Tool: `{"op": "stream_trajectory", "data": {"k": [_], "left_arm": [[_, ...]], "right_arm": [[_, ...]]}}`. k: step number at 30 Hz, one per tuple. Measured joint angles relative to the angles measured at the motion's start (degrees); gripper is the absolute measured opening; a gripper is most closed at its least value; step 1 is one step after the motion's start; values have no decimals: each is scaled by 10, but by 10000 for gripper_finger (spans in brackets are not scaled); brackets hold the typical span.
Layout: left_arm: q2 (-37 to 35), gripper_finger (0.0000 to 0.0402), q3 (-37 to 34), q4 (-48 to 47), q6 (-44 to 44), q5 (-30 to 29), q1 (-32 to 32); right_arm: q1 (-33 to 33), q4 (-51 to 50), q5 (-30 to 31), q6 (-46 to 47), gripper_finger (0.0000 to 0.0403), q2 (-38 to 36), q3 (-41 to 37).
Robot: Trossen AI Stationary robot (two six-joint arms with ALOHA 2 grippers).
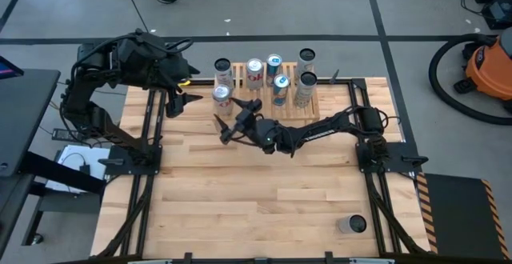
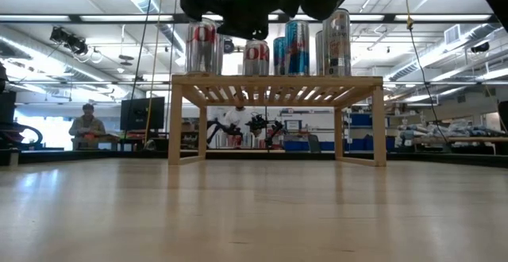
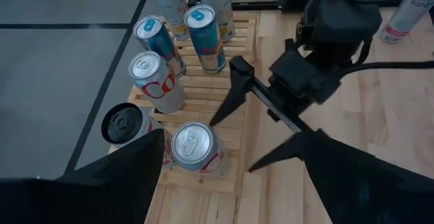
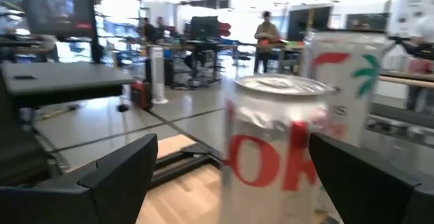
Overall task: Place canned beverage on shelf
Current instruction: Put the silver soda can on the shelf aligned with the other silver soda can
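silver red-lettered drink can [image 1: 222,98], upper centre | rigid, slick, dentable: grasp mid-body | right gripper [image 1: 237,117] wide open, empty

My right gripper [image 1: 227,120] sits w/ fingers spread just beside the silver can [image 1: 221,98] at the shelf [image 1: 314,109] front-left corner. My left gripper [image 1: 179,88] is near the shelf's left end. Lone can [image 1: 352,225] on table, well apart.

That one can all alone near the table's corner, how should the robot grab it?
Grip the lone can around its round side wall, about halfway up, coming in level from the side. It looks upright, its circular top facing the overhead camera, with nothing beside it, so open fingers should slide either side.
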Motion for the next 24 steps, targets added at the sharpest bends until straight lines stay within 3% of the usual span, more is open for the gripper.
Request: {"op": "stream_trajectory", "data": {"k": [4,8,24], "left_arm": [[0,346,0,0,0,0,0],[0,346,0,0,0,0,0],[0,346,0,0,0,0,0]], "right_arm": [[-2,-3,48,-5,394,2,0],[-6,-2,53,-4,394,2,0],[-55,-11,-39,41,394,2,0]]}}
